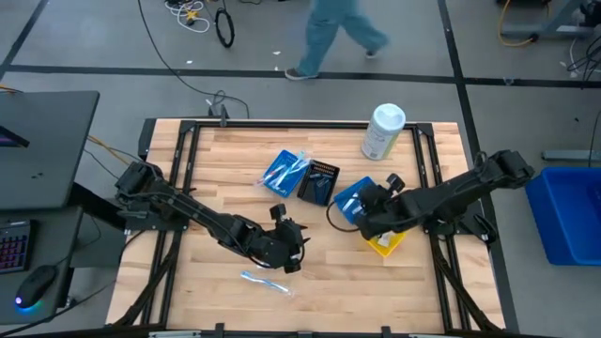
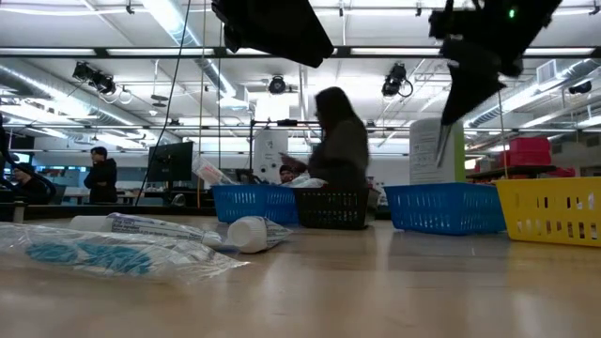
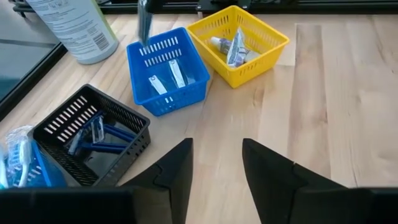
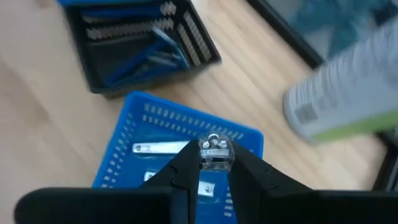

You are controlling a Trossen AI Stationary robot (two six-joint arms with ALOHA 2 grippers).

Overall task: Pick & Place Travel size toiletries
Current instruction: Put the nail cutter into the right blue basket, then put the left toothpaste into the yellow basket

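A wrapped toothbrush (image 2: 89, 252) lies at the table's six-o'clock edge, long axis running three-to-nine, directly below the open left gripper (image 1: 293, 255), while the right gripper (image 4: 214, 163) pinches a small clear item (image 4: 215, 152) above the blue tray (image 4: 127, 160).

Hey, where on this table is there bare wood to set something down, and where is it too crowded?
Bare wood: the near right corner of the table, in front of the yellow basket, and the far left corner, left of the blue baskets. Crowded: the middle, where the black basket, both arms and the wrapped toothbrush sit.
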